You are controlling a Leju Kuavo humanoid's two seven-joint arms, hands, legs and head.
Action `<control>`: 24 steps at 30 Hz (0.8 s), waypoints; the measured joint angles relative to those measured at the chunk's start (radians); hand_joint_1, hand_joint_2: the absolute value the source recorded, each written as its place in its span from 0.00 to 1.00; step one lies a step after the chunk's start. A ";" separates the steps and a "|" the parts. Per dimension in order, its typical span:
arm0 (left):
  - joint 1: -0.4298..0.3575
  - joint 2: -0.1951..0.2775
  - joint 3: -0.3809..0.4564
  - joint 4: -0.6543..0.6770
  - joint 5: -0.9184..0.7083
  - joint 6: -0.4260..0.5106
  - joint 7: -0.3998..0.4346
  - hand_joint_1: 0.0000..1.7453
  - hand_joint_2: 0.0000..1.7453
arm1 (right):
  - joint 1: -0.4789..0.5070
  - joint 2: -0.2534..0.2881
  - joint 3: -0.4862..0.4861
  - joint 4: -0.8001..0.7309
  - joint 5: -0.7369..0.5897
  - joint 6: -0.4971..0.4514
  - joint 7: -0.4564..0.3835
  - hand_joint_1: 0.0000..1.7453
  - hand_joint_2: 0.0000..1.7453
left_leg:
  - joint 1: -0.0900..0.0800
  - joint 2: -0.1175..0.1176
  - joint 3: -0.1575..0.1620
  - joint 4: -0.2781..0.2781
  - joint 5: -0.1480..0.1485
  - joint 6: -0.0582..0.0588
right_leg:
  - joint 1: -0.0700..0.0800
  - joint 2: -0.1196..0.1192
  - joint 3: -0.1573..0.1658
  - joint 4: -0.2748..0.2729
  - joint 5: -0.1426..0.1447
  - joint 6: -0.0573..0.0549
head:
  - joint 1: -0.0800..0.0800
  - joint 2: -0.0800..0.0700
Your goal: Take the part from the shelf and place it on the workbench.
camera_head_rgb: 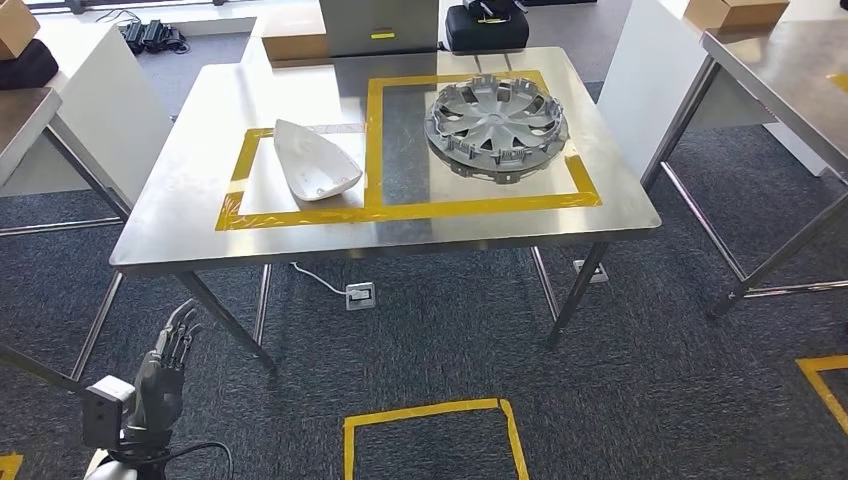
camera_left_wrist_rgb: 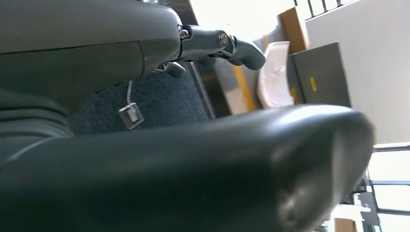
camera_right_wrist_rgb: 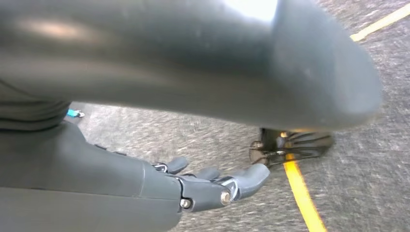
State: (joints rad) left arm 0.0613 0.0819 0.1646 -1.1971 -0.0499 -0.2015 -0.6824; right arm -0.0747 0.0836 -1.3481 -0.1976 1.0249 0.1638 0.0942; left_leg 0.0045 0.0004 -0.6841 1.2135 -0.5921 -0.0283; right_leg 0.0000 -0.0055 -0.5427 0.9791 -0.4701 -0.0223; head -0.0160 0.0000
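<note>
On the steel workbench [camera_head_rgb: 200,120] a white shell-shaped part [camera_head_rgb: 314,160] lies inside the left yellow-taped box. A grey wheel cover [camera_head_rgb: 497,125] sits in the larger taped box to its right. My left hand [camera_head_rgb: 168,372] hangs low at the bottom left, below the bench's front edge, fingers extended and apart, holding nothing. The left wrist view looks past my left hand [camera_left_wrist_rgb: 208,43] to the white part [camera_left_wrist_rgb: 275,75] on the bench. My right hand [camera_right_wrist_rgb: 212,186] hangs over the carpet with its fingers spread and nothing in them.
Another steel table [camera_head_rgb: 790,70] stands at the right, a further one at the far left [camera_head_rgb: 20,120]. Cardboard boxes [camera_head_rgb: 295,40] and a black bag [camera_head_rgb: 487,25] sit behind the bench. Yellow tape squares [camera_head_rgb: 430,435] mark the carpet; a floor socket [camera_head_rgb: 360,295] lies under the bench.
</note>
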 joint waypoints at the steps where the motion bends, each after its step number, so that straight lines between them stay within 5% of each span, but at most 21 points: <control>1: 0.001 -0.001 0.005 0.027 -0.009 0.005 -0.005 0.00 0.00 | 0.000 0.000 0.000 0.000 0.001 0.001 0.000 0.00 0.00 | 0.002 0.000 -0.005 0.052 -0.014 -0.003 | 0.000 0.000 -0.017 0.001 0.012 0.001 | -0.001 0.000; 3: 0.003 -0.003 0.014 0.081 -0.029 0.015 -0.011 0.00 0.00 | 0.001 0.001 0.000 0.000 0.001 0.002 -0.003 0.00 0.00 | 0.005 0.000 0.027 0.070 0.027 -0.007 | -0.002 -0.002 -0.051 0.007 0.035 0.006 | -0.003 0.000; 5: -0.002 -0.004 0.022 0.133 -0.049 0.026 -0.014 0.00 0.00 | 0.001 0.002 0.000 0.000 0.001 0.003 -0.011 0.00 0.00 | 0.007 0.000 0.127 -0.044 0.067 -0.009 | -0.005 -0.003 -0.081 0.019 0.053 0.015 | -0.005 0.000; 7: -0.013 -0.005 0.030 0.191 -0.068 0.040 -0.016 0.00 0.00 | 0.000 0.002 0.000 0.000 0.001 0.006 -0.023 0.00 0.00 | 0.004 -0.003 0.219 -0.178 0.047 0.002 | -0.004 -0.003 -0.094 0.029 0.068 0.027 | -0.006 0.000; 8: -0.019 -0.005 0.034 0.223 -0.077 0.049 -0.017 0.00 0.00 | -0.001 0.002 0.000 0.000 0.001 0.010 -0.030 0.00 0.00 | 0.001 -0.005 0.237 -0.212 0.031 0.012 | -0.004 -0.004 -0.095 0.030 0.076 0.033 | -0.006 0.000; 11: -0.035 -0.005 0.039 0.329 -0.091 0.086 -0.018 0.00 0.00 | 0.002 0.002 0.001 0.000 0.003 0.019 -0.052 0.00 0.00 | -0.003 0.000 0.219 -0.219 0.049 0.044 | -0.009 -0.002 -0.102 0.033 0.081 0.054 | -0.005 0.000; 13: -0.047 -0.005 0.039 0.393 -0.099 0.114 -0.018 0.00 0.00 | 0.005 0.002 0.001 0.000 0.005 0.024 -0.062 0.00 0.00 | -0.001 0.004 0.192 -0.220 0.075 0.059 | -0.011 0.001 -0.127 0.095 0.004 0.063 | -0.001 0.000; 15: -0.061 -0.003 0.039 0.464 -0.116 0.144 -0.018 0.00 0.00 | 0.005 0.002 0.001 0.000 0.007 0.031 -0.070 0.00 0.00 | -0.003 0.005 0.160 -0.217 0.100 0.065 | -0.011 0.002 -0.160 0.222 -0.100 0.069 | 0.005 0.000; 16: -0.067 -0.002 0.039 0.501 -0.125 0.158 -0.018 0.00 0.00 | 0.005 0.003 0.002 0.000 0.007 0.033 -0.074 0.00 0.00 | -0.005 0.005 0.143 -0.215 0.112 0.065 | -0.010 0.002 -0.167 0.280 -0.125 0.070 | 0.006 0.000; 18: -0.079 0.001 0.039 0.572 -0.141 0.181 -0.018 0.00 0.00 | 0.005 0.002 0.002 0.000 0.007 0.036 -0.078 0.00 0.00 | -0.009 0.007 0.108 -0.207 0.134 0.064 | -0.009 0.003 -0.141 0.314 -0.102 0.066 | 0.007 0.000; 20: -0.092 0.004 0.041 0.638 -0.152 0.200 -0.018 0.00 0.00 | 0.004 0.002 0.002 0.000 0.007 0.037 -0.084 0.00 0.00 | -0.011 0.007 0.079 -0.200 0.154 0.061 | -0.003 0.004 -0.045 0.209 -0.061 0.052 | 0.008 0.000; 22: -0.105 0.007 0.045 0.698 -0.159 0.214 -0.013 0.00 0.00 | 0.001 0.001 0.002 0.000 0.006 0.038 -0.088 0.00 0.00 | -0.013 0.007 0.063 -0.196 0.171 0.054 | 0.004 0.005 0.055 0.067 -0.071 0.037 | 0.008 0.000; 24: -0.114 0.010 0.050 0.753 -0.162 0.227 0.004 0.00 0.00 | 0.000 0.001 0.002 0.000 0.006 0.038 -0.089 0.00 0.00 | -0.011 0.008 0.060 -0.199 0.189 0.042 | 0.010 0.005 0.084 0.011 -0.083 0.027 | 0.008 0.000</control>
State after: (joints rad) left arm -0.0523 0.0923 0.2151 -0.4437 -0.2119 0.0260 -0.6787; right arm -0.0748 0.0846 -1.3462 -0.1976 1.0308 0.2015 0.0050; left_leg -0.0066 0.0081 -0.6238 1.0141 -0.4031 0.0138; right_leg 0.0096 -0.0004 -0.4583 0.9901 -0.5526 0.0045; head -0.0076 0.0000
